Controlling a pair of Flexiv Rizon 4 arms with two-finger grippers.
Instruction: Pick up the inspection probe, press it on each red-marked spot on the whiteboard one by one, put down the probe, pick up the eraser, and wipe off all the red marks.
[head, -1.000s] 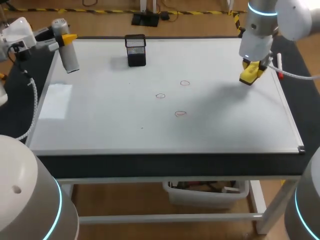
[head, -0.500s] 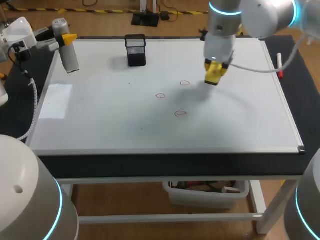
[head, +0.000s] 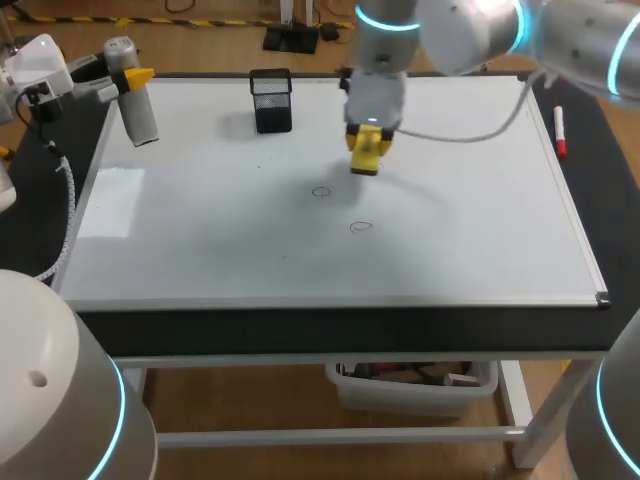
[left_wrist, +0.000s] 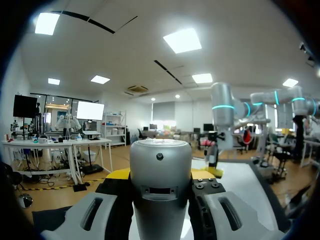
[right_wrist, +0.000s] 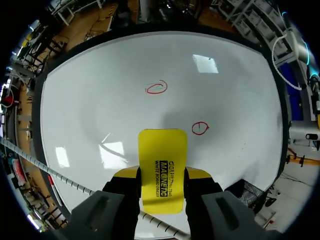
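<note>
— Where's the right pincer (head: 366, 148)?

— Clamped on the yellow eraser (head: 365, 160), with a finger on each long side; the right wrist view shows it plainly. Taking the whiteboard (head: 200, 240) as a dial in the head view, it hangs near the middle, toward one o'clock. Its arm comes in from the two o'clock corner and stops short of the midline.

— Is the eraser on the surface?

— No. It is low over the board, with a soft shadow beneath and ahead of it.

— And the red marks?

— Two thin red rings show. One (head: 321, 192) lies about at the dial's centre, at eight o'clock of the eraser. The other (head: 361, 227) sits between four and five o'clock of the first, nearer the front edge. From the wrist, both are ahead of the pincer, apart from each other and from the eraser.

— The left pincer (head: 128, 78)?

— At the ten o'clock corner, closed on the inspection probe (head: 138, 115), a grey cylinder roughly upright between its fingers. Whether its foot touches the board I cannot tell.

— What else is on the surface?

— A black mesh holder (head: 271, 100) stands at eleven o'clock near the far edge. A pale glare patch (head: 110, 200) lies at nine o'clock. The board is white, glossy and pale-framed, and it lies on a dark worktop (head: 340, 328). A white marker pen (head: 559, 130) with a red end lies on the dark strip beside the frame, between two and three o'clock.
</note>
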